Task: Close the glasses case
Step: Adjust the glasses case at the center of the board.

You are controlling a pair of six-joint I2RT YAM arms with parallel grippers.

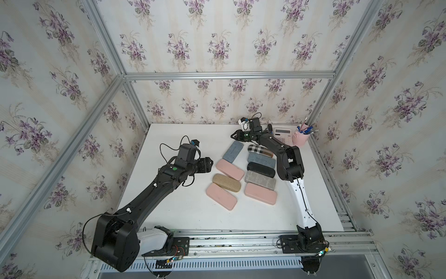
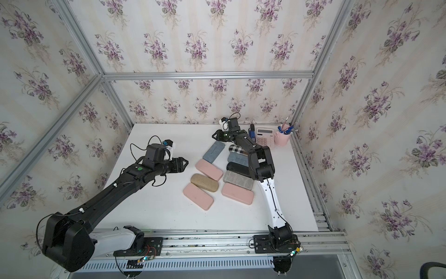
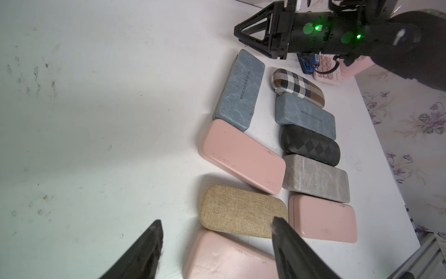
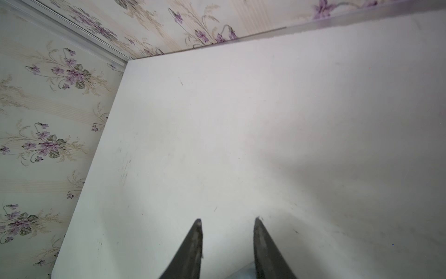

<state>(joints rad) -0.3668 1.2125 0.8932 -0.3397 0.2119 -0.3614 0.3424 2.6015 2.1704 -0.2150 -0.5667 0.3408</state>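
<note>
Pink cup (image 1: 300,140): standing upright in the far corner, holding pens (image 1: 306,128).
Calculator (image 1: 282,134): lying just beside that cup.

Nine cases are counted mid-table (image 1: 169,205): three pink cases (image 1: 229,169) (image 1: 221,196) (image 1: 260,193), two blue cases (image 1: 233,151) (image 1: 261,160), one plaid case (image 1: 259,149), one black case (image 1: 261,169), one grey case (image 1: 260,180) and one tan case (image 1: 226,182). At two o'clock, one calculator (image 1: 282,135) and one cup (image 1: 300,139) are seen; its pens (image 1: 305,128) cannot be counted. Two arms (image 1: 149,190) (image 1: 301,200) are counted.
</note>
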